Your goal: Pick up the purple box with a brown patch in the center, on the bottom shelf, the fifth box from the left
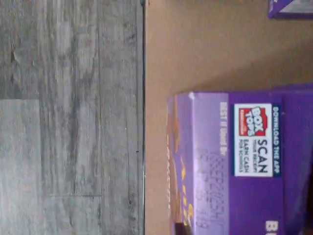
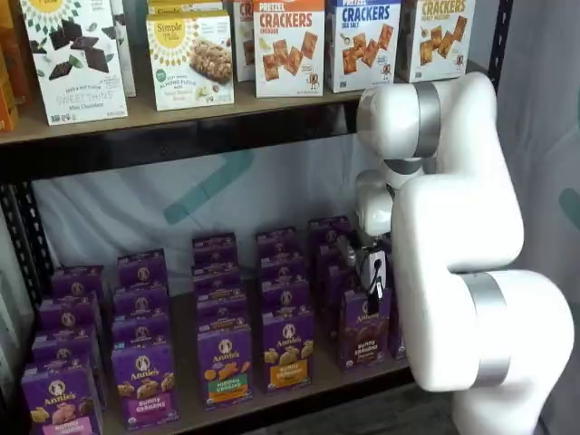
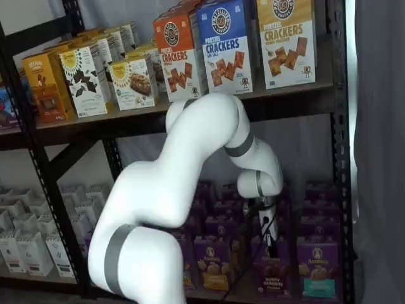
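End effector (image 2: 374, 288): black fingers down at the top of the upright purple Bunny Grahams carton (image 2: 365, 331), front row of the bottom brown wooden shelf (image 2: 299, 390); grip state not discernible. Carton directly beneath, long axis vertical. Lift straight up, clear of neighbouring cartons.

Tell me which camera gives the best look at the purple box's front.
A shelf view shows the purple box best: its brown bunny picture faces the camera. The other shelf view has it partly behind the arm. The wrist view shows only its top flap.
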Tool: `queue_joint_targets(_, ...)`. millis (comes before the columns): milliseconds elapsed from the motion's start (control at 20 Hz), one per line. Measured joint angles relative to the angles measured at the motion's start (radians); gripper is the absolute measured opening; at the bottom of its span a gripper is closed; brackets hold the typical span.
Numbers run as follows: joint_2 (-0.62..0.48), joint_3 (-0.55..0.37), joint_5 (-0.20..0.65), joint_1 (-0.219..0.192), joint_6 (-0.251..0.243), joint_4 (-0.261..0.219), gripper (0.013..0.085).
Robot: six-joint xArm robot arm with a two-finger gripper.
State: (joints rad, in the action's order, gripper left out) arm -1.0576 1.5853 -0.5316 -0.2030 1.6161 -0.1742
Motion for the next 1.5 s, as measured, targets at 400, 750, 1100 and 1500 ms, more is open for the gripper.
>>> queue_joint_targets(400, 0.033, -0.057, 0.03, -0.004, -0.006, -0.01, 0.029)
queue_joint_targets(750, 0.139, -0.221, 0.112, -0.007, 0.11, 0.119, 0.029)
queue_joint_targets(1100, 0.273, -0.407, 0.173, -0.004, 0.129, 0.144, 0.029)
queue_joint_targets(1500, 0.427, -0.588, 0.193, 0.014, 0.086, 0.117, 0.029)
